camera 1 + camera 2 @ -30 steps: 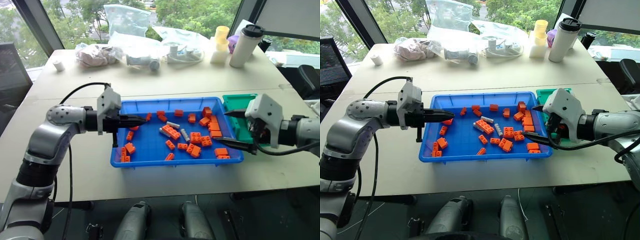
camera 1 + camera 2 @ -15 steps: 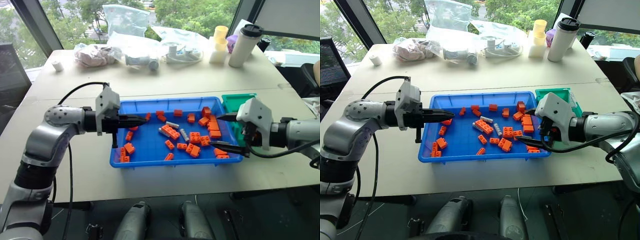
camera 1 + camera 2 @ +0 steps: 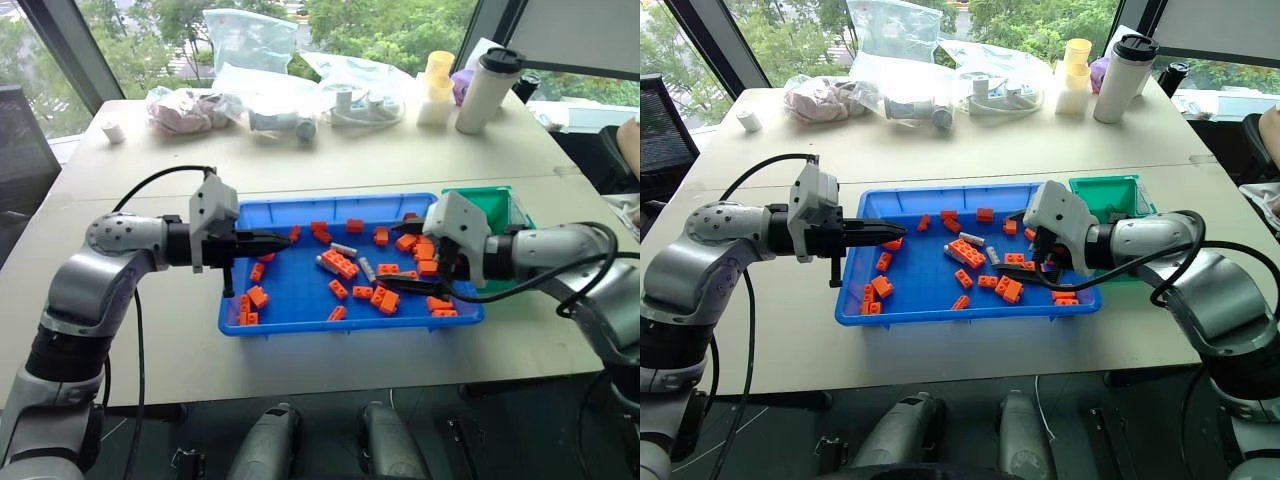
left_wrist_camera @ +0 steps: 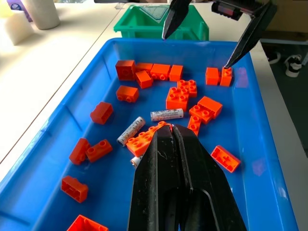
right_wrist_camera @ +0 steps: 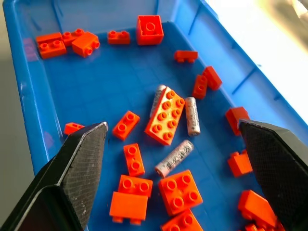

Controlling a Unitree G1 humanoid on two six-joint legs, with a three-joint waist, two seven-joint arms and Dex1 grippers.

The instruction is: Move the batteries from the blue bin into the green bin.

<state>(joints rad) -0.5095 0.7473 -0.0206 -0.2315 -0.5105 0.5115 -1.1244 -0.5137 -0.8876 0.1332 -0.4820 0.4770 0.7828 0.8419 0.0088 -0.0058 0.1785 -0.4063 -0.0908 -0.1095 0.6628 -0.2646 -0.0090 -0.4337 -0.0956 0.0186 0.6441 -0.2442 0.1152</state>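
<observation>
The blue bin (image 3: 350, 322) lies on the table in front of me with orange bricks scattered in it. Three silver batteries (image 5: 174, 158) (image 5: 192, 115) (image 4: 131, 131) lie near its middle, one partly under an orange brick (image 5: 167, 115). The green bin (image 3: 490, 205) stands against the blue bin's right end. My right gripper (image 3: 392, 250) hangs open over the right half of the blue bin and points at the batteries, its jaws wide apart and holding nothing. My left gripper (image 3: 288, 240) is shut and empty over the bin's left part, tips (image 4: 171, 126) well above the bricks.
Along the table's far edge lie plastic bags (image 3: 250, 45), a white tumbler with a black lid (image 3: 488, 88), yellow cups (image 3: 440, 85) and a small white cup (image 3: 117, 131). Bare tabletop runs between them and the bins.
My right gripper has swung left, from the green bin's side to over the right half of the blue bin, staying open. The left gripper has kept still.
</observation>
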